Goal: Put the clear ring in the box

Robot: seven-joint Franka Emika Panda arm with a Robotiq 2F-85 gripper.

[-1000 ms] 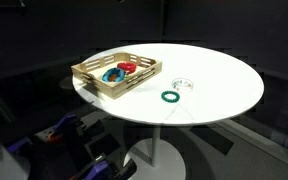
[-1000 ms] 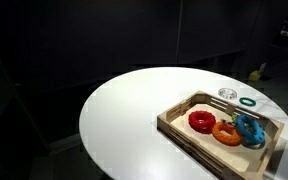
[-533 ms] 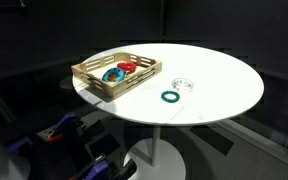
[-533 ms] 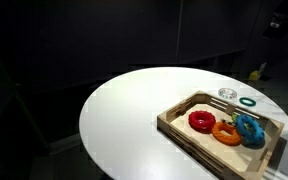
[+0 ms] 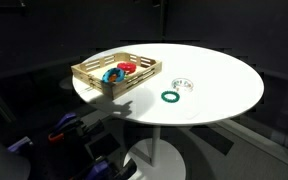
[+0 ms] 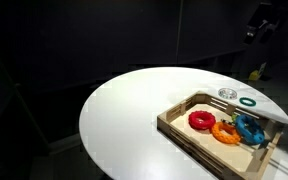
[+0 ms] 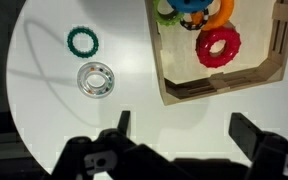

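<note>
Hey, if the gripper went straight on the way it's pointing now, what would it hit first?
Probably bare table, just outside the box wall: in the wrist view the open gripper aims there, with the clear ring off to one side. Depth is unclear, so it could clip the wall.

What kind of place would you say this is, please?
Probably a darkened lab or studio: a round white table stands lit amid black surroundings, holding a wooden box of coloured rings, with a clear ring beside it.
</note>
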